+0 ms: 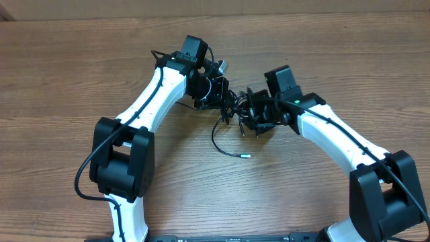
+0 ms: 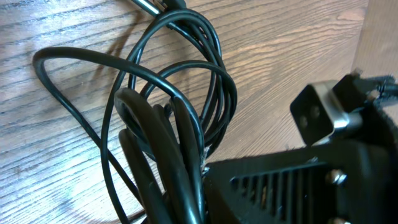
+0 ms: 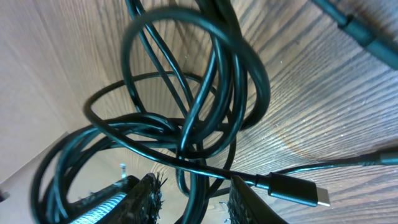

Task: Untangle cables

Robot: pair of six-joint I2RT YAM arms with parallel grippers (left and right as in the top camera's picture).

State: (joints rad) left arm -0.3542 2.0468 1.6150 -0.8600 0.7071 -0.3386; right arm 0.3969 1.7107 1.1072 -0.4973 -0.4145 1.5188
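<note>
The cables [image 1: 234, 107] form a black tangle between my two grippers at the table's middle. One strand loops toward the front and ends in a small plug [image 1: 246, 156]. My left gripper [image 1: 213, 91] holds the tangle's left side. In the left wrist view it [image 2: 186, 202] is shut on several strands, and loops of the cables [image 2: 214, 81] fan out over the wood. My right gripper [image 1: 259, 115] is at the tangle's right side. In the right wrist view its jaws [image 3: 198, 202] stand apart with cable strands [image 3: 199, 124] running between them, a gap on either side. A plug [image 3: 298, 191] lies beside the right finger.
The wooden table [image 1: 322, 54] stretches around the tangle. Both white arms reach in from the front corners, the left arm [image 1: 151, 101] and the right arm [image 1: 336, 138]. Their black bases [image 1: 121, 158] stand near the front edge. The right arm's camera block [image 2: 323, 112] shows in the left wrist view.
</note>
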